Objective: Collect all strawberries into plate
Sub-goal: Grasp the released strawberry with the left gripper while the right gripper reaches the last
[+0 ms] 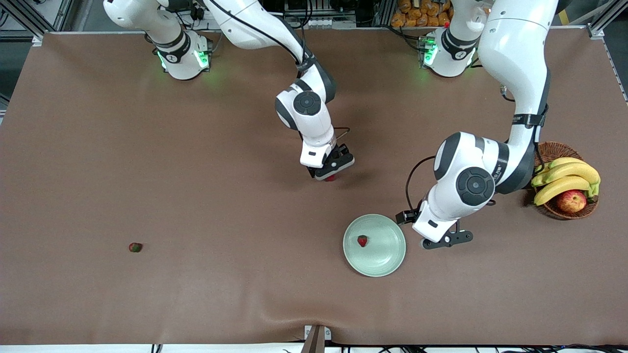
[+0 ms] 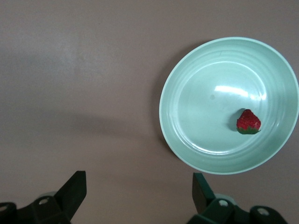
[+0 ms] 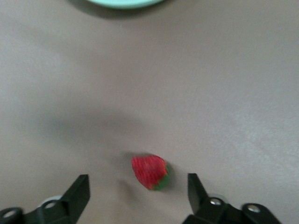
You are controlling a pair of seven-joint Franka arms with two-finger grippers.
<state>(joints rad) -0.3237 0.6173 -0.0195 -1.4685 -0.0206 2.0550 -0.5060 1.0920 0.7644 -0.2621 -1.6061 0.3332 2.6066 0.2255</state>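
The pale mint-green plate (image 1: 387, 255) lies near the front middle of the table with one strawberry (image 1: 362, 240) in it. They also show in the left wrist view: the plate (image 2: 196, 107) and the strawberry (image 2: 248, 122). A second strawberry (image 1: 330, 178) lies on the table, farther from the front camera than the plate. My right gripper (image 1: 332, 171) is low over it and open. In the right wrist view that strawberry (image 3: 150, 171) lies between the spread fingers of the right gripper (image 3: 138, 196). A third strawberry (image 1: 135, 247) lies toward the right arm's end. My left gripper (image 1: 447, 239), also seen in the left wrist view (image 2: 139, 191), is open and empty beside the plate.
A brown wicker basket (image 1: 554, 147) with bananas (image 1: 564, 179) and a red-yellow apple (image 1: 571, 200) stands toward the left arm's end of the table. The plate's rim (image 3: 124, 3) shows at the edge of the right wrist view. The table is covered in brown cloth.
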